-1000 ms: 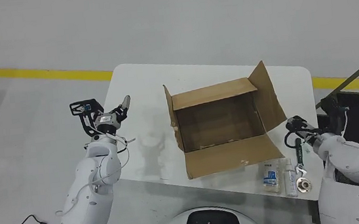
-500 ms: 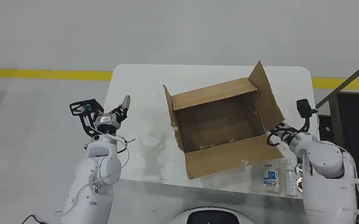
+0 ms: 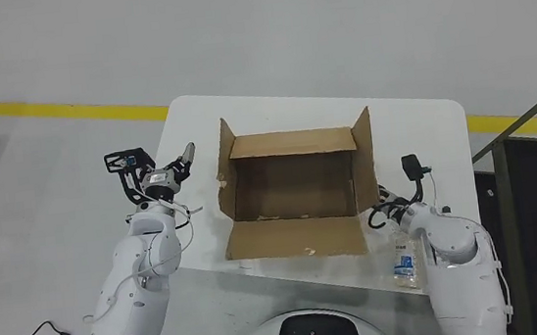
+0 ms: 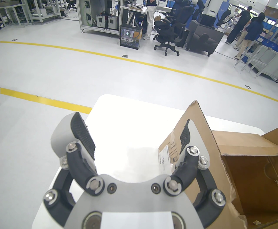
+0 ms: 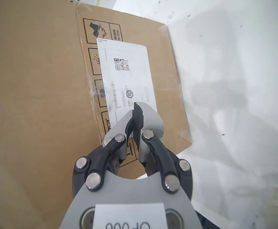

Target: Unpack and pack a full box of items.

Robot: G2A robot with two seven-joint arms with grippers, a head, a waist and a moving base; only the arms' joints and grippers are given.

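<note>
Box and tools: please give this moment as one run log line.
box: open, flaps up | left tool: open, off box | right tool: shut, near labelled box side | bottle: on table

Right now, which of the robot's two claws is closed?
The right gripper: it is pinched shut, close to the labelled flap of the cardboard box. The left gripper is spread wide open, with nothing in it.

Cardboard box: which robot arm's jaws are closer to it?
Right. The right arm, jaws shut, is right up against the labelled side flap of the box. The left arm, jaws open, hangs over the table, clear of the opposite flap.
</note>
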